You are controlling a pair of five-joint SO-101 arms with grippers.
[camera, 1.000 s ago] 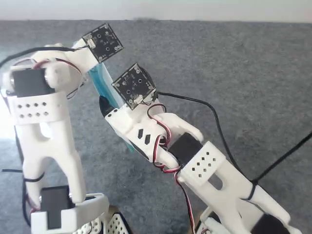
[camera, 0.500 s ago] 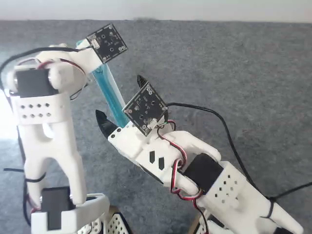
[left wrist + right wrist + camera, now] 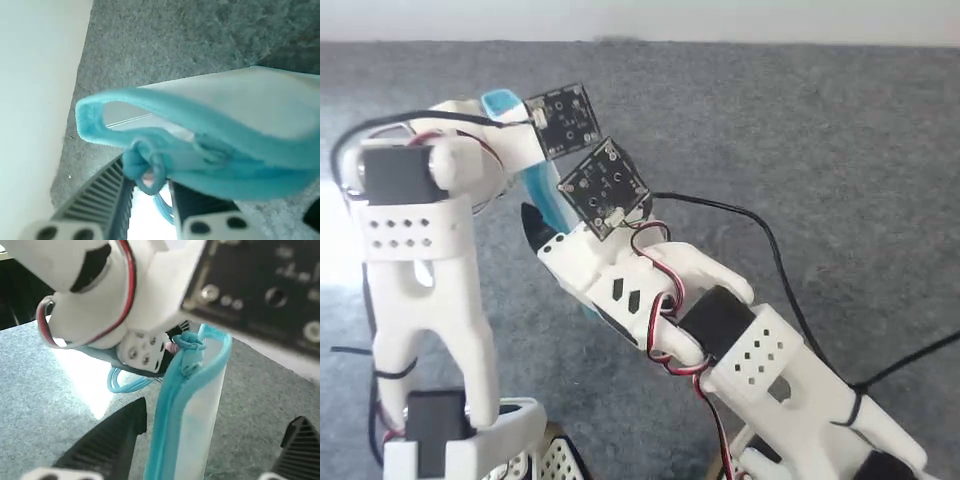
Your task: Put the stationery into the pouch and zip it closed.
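A teal pouch [image 3: 192, 410] is held at its zipper-pull end by the closed left gripper [image 3: 150, 200]; the right gripper [image 3: 204, 442] is spread wide, astride the pouch.

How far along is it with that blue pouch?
Nearly done, it seems. The zip looks closed along most of the pouch. The left hand grips the slider end; the right hand is open around the pouch. Remaining: a short gap by the slider. Whether the stationery is inside, I cannot see.
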